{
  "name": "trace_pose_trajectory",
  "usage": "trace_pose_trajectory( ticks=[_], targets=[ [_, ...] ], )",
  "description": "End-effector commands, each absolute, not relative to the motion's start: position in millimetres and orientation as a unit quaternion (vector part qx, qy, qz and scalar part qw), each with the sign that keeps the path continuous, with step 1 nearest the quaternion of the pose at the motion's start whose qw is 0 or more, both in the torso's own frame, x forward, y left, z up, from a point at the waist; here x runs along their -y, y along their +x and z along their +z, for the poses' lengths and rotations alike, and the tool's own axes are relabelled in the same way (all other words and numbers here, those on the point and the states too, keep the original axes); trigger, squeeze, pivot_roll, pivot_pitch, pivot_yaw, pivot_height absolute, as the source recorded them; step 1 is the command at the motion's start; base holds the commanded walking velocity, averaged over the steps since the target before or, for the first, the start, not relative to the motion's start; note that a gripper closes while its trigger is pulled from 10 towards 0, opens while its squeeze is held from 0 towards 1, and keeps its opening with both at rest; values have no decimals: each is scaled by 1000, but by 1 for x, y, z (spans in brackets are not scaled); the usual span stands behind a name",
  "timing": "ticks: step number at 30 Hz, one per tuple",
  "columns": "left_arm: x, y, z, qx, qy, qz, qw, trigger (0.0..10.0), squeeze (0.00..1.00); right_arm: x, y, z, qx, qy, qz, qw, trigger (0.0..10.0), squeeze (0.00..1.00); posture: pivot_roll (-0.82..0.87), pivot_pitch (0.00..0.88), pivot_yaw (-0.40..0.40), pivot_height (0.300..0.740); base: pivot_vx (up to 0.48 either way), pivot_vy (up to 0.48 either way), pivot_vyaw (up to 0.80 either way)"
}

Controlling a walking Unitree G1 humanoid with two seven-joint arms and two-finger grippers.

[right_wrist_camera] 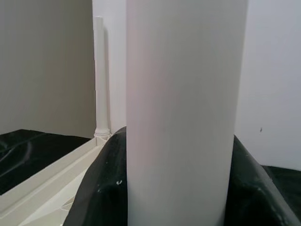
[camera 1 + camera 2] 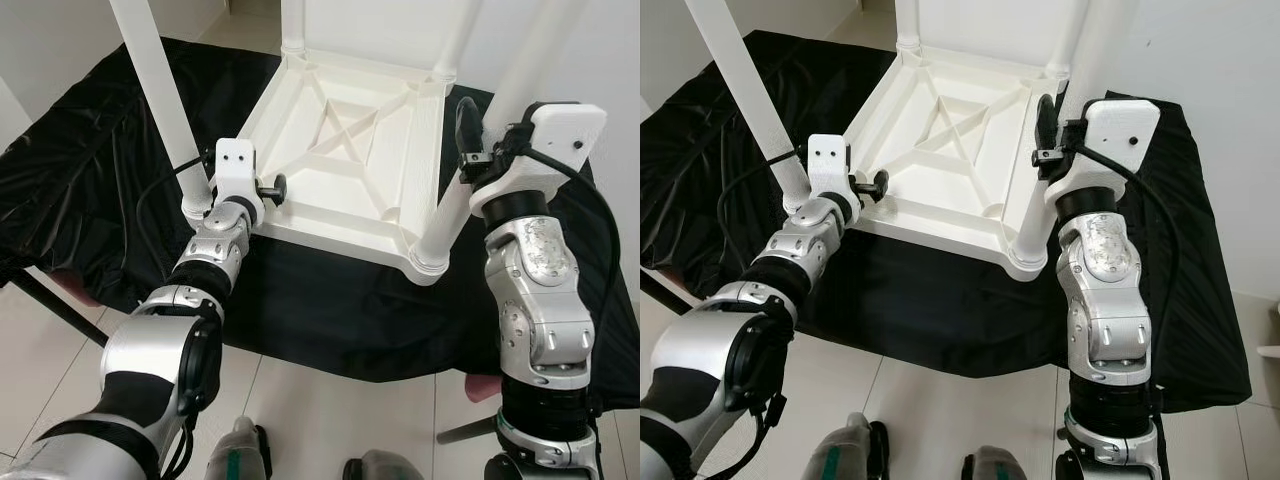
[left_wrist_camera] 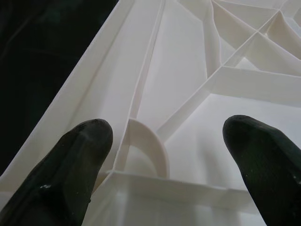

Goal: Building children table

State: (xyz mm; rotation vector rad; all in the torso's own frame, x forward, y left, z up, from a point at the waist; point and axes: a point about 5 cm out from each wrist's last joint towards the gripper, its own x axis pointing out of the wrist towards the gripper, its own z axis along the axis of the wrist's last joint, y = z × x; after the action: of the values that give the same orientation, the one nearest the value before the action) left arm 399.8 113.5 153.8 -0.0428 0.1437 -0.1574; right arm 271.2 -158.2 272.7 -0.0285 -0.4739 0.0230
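The right gripper point(image 2: 466, 140) is clamped around the near right leg point(image 1: 186, 113) of the upturned children's table point(image 2: 345, 150), which lies top-down on the black-covered counter point(image 2: 90, 190). The left gripper point(image 2: 272, 188), fingers point(image 3: 75, 165) spread wide, hovers over the near left corner. If the leg is pushed off-axis it could bind in its socket point(image 2: 428, 262), or the whole table could slide across the slick cloth
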Motion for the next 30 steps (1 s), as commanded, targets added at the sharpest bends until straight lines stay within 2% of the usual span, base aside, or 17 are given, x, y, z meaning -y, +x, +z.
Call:
trace_pose_trajectory(
  ticks=[1,4,11,12,13,14,17,18,22,24,30],
  targets=[
    [-130,398,147,-85,12,74,994,10000,0,163,267,287,263,7,-1,965,0,0,-118,69,18,740,0,0,0],
    [-135,397,142,-92,31,81,992,10000,0,168,266,292,274,15,-17,962,0,0,-121,68,23,740,0,0,0],
    [-169,397,143,-94,94,118,984,10000,0,189,259,305,302,50,-94,947,0,0,-123,70,36,740,0,0,0],
    [-177,397,145,-92,95,126,983,10000,0,195,258,305,304,55,-112,944,0,0,-123,70,36,740,0,0,0],
    [-200,397,154,-83,119,151,978,10000,0,210,256,301,294,64,-158,941,0,0,-122,72,44,740,0,0,0],
    [-208,397,157,-79,129,160,975,10000,0,215,255,299,289,67,-176,939,0,0,-122,72,44,740,0,0,0],
    [-213,397,159,-78,135,165,974,10000,0,218,255,298,285,70,-185,938,0,0,-122,72,44,740,0,0,0],
    [-224,398,171,-64,148,178,971,10000,0,224,255,291,266,75,-205,939,0,0,-115,74,45,740,0,0,0],
    [-240,402,197,-32,161,199,966,10000,0,234,256,276,233,90,-237,939,0,0,-103,75,41,740,0,0,0],
    [-252,410,260,41,172,221,959,10000,0,247,256,252,185,108,-279,936,0,0,-91,75,38,740,0,0,0],
    [-247,413,292,78,164,211,960,10000,0,253,255,246,176,107,-291,934,0,0,-89,71,42,740,0,0,0]
  ],
)
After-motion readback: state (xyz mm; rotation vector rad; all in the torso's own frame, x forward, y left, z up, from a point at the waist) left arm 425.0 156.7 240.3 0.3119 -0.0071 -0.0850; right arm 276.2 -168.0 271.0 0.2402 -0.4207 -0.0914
